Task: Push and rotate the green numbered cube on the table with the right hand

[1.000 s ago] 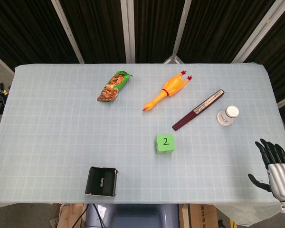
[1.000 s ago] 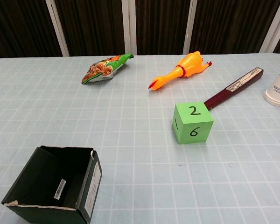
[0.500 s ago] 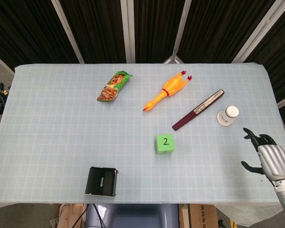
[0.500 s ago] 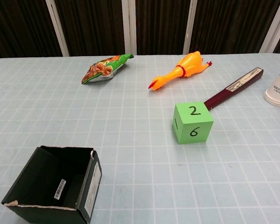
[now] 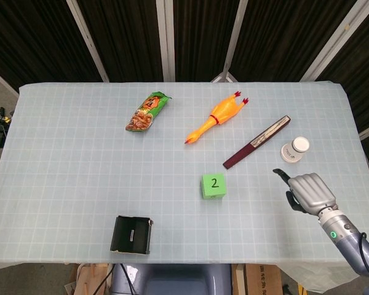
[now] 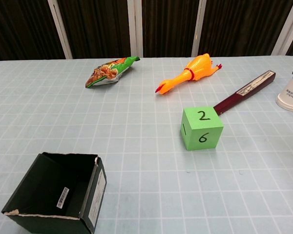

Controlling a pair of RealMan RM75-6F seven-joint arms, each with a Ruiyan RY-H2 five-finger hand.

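From the head view: the green numbered cube sits a bit right of the table's middle, with a 2 on its top face. The right hand is off to the cube's right, well apart from it, over the table near the right edge. Its back faces the camera with the fingers curled under and nothing in them as far as I can see. Bare tablecloth is all that lies between hand and cube.

Around it there's one dark red folded fan lying diagonally up and to the right of the cube, one white paper cup just past the fan and right above the hand, one orange rubber chicken, one green snack bag, and one open black box down at the front left. Only a fingertip of the left hand is visible here, at the left edge.

Chest view: the cube shows 2 on top, 6 on the near face and a 1 on its left side. The fan ends just behind it, the cup is at the far right edge, the chicken and bag are further back, and the box is up close on the left. No hand is clearly visible in this one.
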